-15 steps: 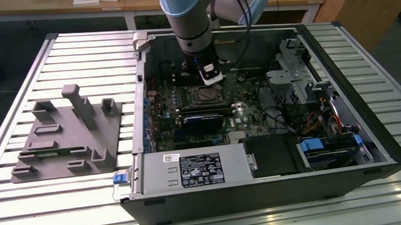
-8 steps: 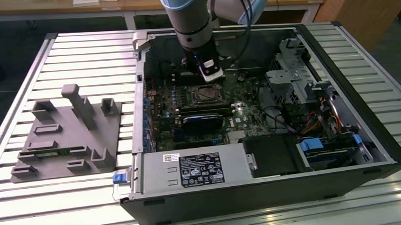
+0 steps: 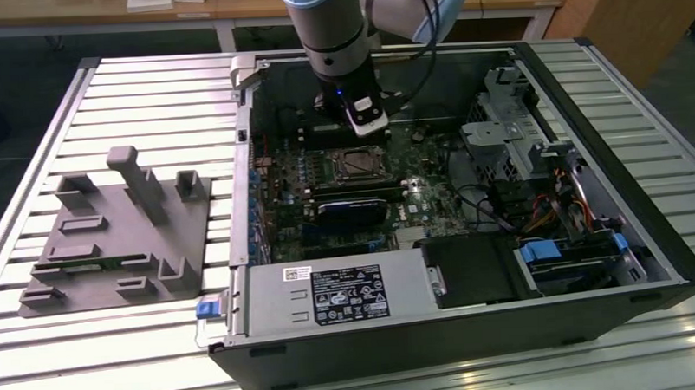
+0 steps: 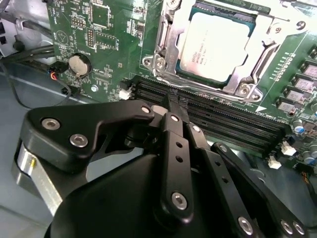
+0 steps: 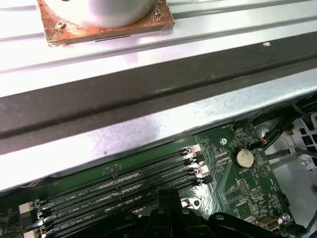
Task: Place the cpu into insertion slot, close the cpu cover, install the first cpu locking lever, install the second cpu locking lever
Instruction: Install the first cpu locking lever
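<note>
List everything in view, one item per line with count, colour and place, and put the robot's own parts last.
cpu: one, silver-grey, seated in the insertion slot.
insertion slot: one, silvery rim, mid-motherboard.
cpu cover: one, silvery frame, lying around the cpu.
memory slots: four, black, beside the socket.
coin battery: one, silver, on the green board.
computer case: one, black and grey, open on the slatted table.
fixture block: one, grey, at the exterior view's left.
gripper: one, black, above the memory slots.
arm: one, grey.

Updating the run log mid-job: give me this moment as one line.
cpu: seated in insertion slot | cpu cover: down around chip | claw: shut, empty, over memory slots beside socket
</note>
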`<action>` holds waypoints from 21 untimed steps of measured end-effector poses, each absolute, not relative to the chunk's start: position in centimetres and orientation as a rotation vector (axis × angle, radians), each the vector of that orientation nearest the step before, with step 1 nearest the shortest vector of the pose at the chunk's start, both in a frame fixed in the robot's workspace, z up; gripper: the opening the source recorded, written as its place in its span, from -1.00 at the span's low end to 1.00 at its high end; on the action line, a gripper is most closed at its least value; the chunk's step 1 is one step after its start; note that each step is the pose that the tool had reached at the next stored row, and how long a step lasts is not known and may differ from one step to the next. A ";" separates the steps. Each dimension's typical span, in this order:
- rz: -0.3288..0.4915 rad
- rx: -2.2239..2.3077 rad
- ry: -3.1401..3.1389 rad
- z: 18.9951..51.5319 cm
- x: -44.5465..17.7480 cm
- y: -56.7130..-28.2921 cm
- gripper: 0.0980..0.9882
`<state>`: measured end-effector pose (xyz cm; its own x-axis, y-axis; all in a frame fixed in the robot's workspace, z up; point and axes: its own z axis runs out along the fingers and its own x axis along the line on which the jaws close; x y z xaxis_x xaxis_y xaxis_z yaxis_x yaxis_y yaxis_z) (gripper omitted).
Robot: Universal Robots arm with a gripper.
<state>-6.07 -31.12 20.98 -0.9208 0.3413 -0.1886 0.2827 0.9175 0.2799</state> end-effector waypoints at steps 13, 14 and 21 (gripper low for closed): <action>0.308 0.476 2.886 20.9 -5.6 -31.1 -0.98; 0.298 0.477 2.893 20.9 -5.5 -31.1 -0.98; 0.198 0.484 2.950 20.9 -4.8 -31.1 -0.98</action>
<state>-4.82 -31.14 20.93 -0.9376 0.3259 -0.1213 0.3067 0.9394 0.1529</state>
